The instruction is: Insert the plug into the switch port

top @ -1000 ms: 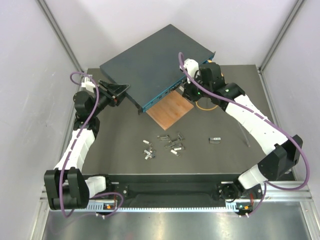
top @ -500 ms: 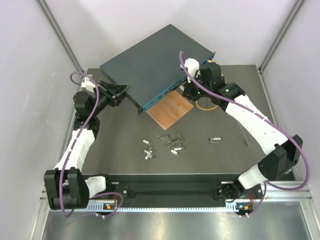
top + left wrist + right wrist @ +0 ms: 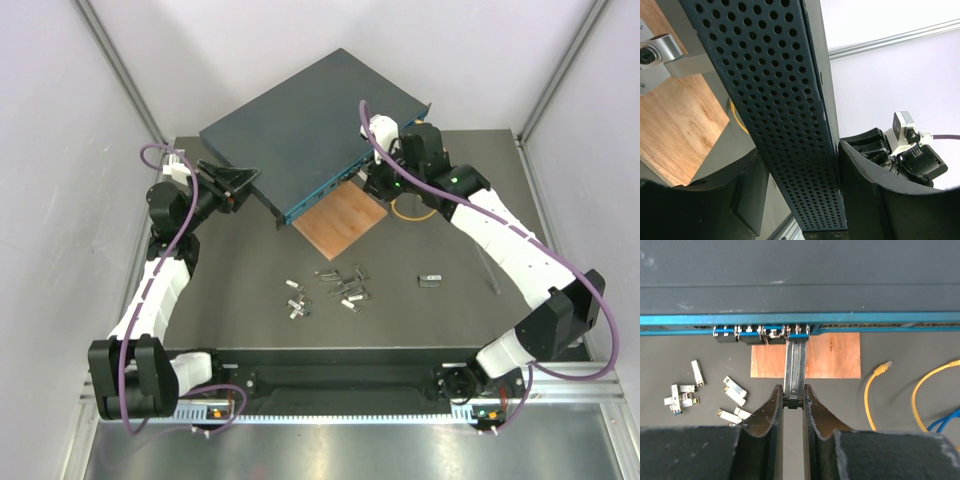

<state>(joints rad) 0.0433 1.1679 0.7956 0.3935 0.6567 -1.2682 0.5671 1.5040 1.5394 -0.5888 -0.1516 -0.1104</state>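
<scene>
The switch is matt blue-grey painted metal, its side perforated; the plug is shiny bare metal; at the switch's five o'clock, the board shows smooth wood grain.

The switch, a large flat dark blue-grey box, is held skewed above the counter's far part. Its narrow teal front face is turned toward the near right corner. The plug, a slim silvery bar, stands square to that face. Its far tip is in the mouth of a socket in the row, and its near end is pinched in the right claw.
</scene>
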